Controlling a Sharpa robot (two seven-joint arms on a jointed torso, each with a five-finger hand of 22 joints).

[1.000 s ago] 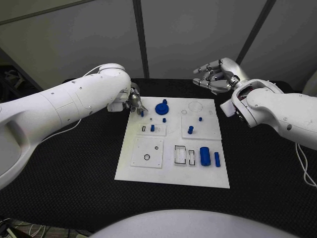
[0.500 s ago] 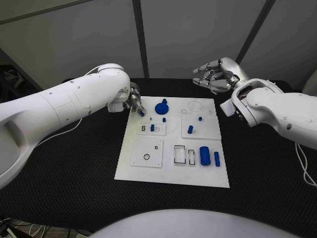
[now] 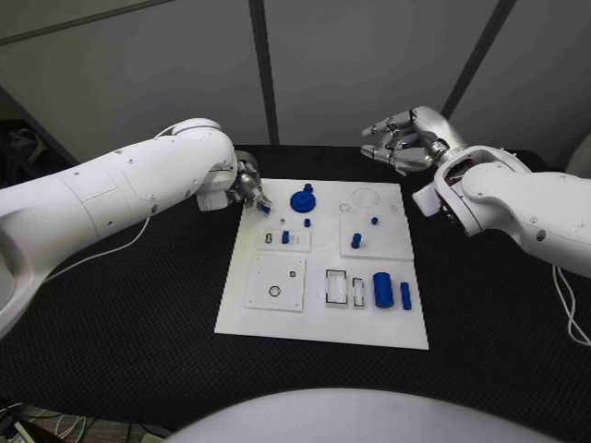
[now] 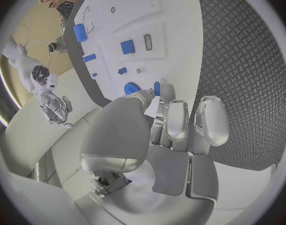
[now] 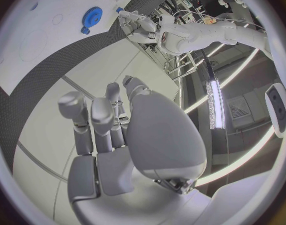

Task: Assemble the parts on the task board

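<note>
Now we are working from our left hand (image 3: 247, 187) outward: it is hovering at the far left corner of the task board (image 3: 249, 318), its fingers drawn close together, and in the left wrist view a small blue peg (image 4: 157, 88) is sitting right at the fingertips (image 4: 168, 92); we are judging it pinched, though the contact itself is partly hidden. The left arm is reaching in low across the black surface (image 3: 123, 323) with the wrist turned down toward the board. Just beside that hand the blue gear (image 3: 302, 198) is standing on the board, and further along we are seeing small blue pegs (image 3: 355, 242) in the middle plates and a blue cylinder (image 3: 382, 284) near the right edge. We are taking these parts to be light, hard plastic, stiff and rather smooth, so a fingertip pinch across the sides of a peg's shank should be suiting it best, with the axis kept upright so it is not slipping or tilting on its way into a hole; too loose a hold could be letting it roll away. Our right hand (image 3: 404, 141) is hanging well apart beyond the far right corner, lifted above the surface, fingers curled inward around nothing.
</note>
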